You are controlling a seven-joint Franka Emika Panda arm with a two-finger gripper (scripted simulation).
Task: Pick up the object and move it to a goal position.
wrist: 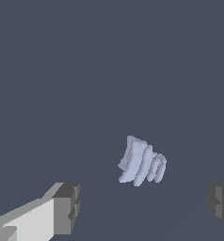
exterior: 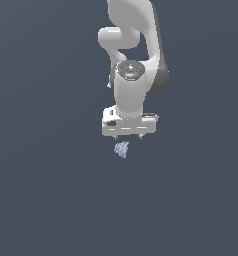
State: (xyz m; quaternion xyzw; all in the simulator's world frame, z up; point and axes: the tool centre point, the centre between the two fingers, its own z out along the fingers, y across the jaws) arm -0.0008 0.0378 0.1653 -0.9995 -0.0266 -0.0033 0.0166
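Observation:
The object (exterior: 121,149) is a small pale lavender-blue lump with a ridged, spiky surface, lying on the dark grey floor. The white arm hangs over it, and its gripper (exterior: 128,136) sits just above the lump, slightly toward the exterior view's right. In the wrist view the object (wrist: 142,162) shows between and beyond the two grey fingertips (wrist: 67,207), apart from both. The gripper (wrist: 144,204) is open wide, with nothing between its fingers.
A plain dark grey surface (exterior: 51,200) fills the scene. The white arm's upper links (exterior: 133,40) rise behind the gripper toward the top of the exterior view.

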